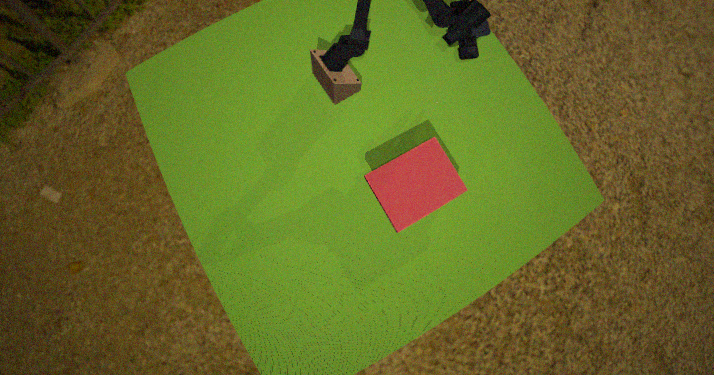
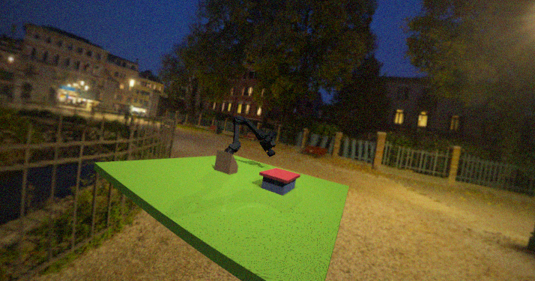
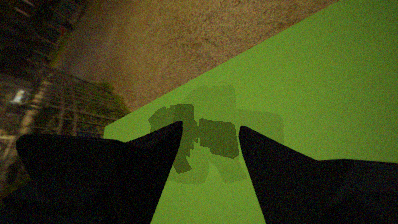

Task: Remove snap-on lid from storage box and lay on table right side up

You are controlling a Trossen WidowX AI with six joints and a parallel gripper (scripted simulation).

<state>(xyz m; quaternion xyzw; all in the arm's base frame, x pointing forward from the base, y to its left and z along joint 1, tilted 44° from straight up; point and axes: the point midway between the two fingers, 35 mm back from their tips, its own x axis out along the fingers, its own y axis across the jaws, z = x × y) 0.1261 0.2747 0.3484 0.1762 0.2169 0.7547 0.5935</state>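
The red lid (image 1: pixel 416 185) (image 2: pixel 280 174) lies flat on top of the blue storage box (image 2: pixel 278 186), overhanging its walls a little. In the top view the lid hides the box. My gripper (image 3: pixel 210 128) is open and empty, its two dark fingers standing apart over bare green table. In the top view the gripper (image 1: pixel 468 53) is at the upper right, up and away from the lid. In the exterior view the gripper (image 2: pixel 271 153) hangs in the air behind and above the lid, touching nothing.
The arm stands on a brown base block (image 1: pixel 345 90) (image 2: pixel 225 162) on the green table (image 1: pixel 225 138) (image 2: pixel 180 189). The table's edge (image 3: pixel 215 70) runs past the gripper, with ground beyond it. The box casts a shadow beside it.
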